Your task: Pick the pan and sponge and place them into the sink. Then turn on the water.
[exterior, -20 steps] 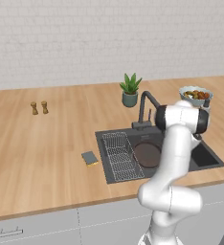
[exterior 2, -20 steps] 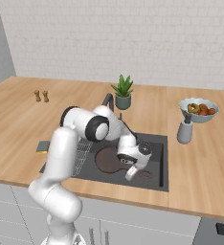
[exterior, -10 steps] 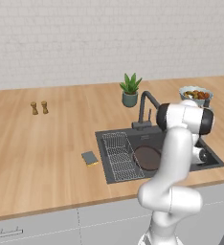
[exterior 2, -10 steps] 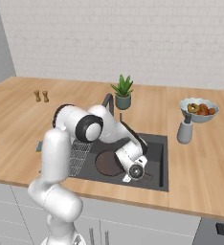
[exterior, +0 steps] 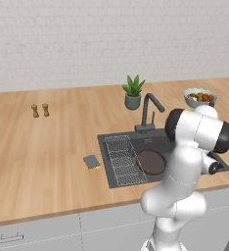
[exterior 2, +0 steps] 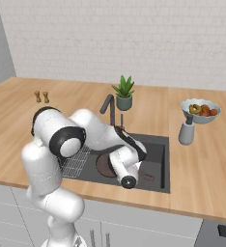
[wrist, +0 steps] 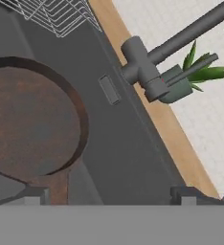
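The dark brown pan [exterior: 150, 162] lies flat in the sink [exterior: 106, 142], right of the wire rack [exterior: 123, 158]. My arm reaches down into the basin. In the hand view my gripper [wrist: 109, 194] is open, its fingertips [wrist: 35, 194] set wide apart well above the sink floor [wrist: 128, 148]. The pan [wrist: 28, 124] lies to the left, and its handle [wrist: 59, 187] runs down beside the left tip with neither tip touching it. The grey-green sponge [exterior: 91, 162] lies on the counter left of the sink. No water is in view at the faucet [exterior: 148, 110].
A potted plant [exterior: 132, 93] stands behind the faucet. A fruit bowl [exterior: 199, 96] and a soap dispenser [exterior 2: 186, 131] sit right of the sink. Two small shakers [exterior: 40, 110] stand far left on the wooden counter.
The jaws are still wide open, and the pan has stayed in the sink. The hand has shifted slightly toward the sink's front.
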Available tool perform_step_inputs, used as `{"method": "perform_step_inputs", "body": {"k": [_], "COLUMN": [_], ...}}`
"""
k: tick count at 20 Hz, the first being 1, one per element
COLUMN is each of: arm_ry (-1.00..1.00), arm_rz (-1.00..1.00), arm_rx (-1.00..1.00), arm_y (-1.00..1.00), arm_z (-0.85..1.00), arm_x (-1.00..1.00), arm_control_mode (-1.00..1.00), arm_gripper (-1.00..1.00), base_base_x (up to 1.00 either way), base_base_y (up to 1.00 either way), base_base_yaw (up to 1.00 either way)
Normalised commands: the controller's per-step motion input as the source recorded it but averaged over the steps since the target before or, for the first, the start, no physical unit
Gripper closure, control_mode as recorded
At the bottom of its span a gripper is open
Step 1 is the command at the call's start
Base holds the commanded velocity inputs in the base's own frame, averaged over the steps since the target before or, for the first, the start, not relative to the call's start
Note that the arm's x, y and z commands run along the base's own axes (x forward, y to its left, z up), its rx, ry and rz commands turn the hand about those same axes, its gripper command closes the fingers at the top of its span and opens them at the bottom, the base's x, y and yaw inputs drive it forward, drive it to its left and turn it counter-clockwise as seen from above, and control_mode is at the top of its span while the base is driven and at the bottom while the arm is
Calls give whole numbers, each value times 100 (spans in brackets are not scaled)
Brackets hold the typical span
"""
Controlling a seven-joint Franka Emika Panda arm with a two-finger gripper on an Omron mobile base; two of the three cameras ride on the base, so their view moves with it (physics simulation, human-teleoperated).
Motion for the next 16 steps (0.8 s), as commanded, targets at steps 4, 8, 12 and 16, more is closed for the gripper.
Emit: {"method": "perform_step_inputs", "body": {"k": [4, 8, 12, 16], "arm_ry": [6, 12, 8, 1], "arm_rz": [12, 8, 1, 0], "arm_rx": [-3, -10, -17, -16], "arm_y": [-7, -4, -7, -11], "arm_z": [100, 100, 100, 99], "arm_x": [4, 3, -16, -34], "arm_control_mode": [-100, -100, -100, -100], "arm_gripper": [-100, -100, -100, -100], "base_base_x": [0, 0, 0, 0], "base_base_y": [0, 0, 0, 0], "base_base_yaw": [0, 0, 0, 0]}}
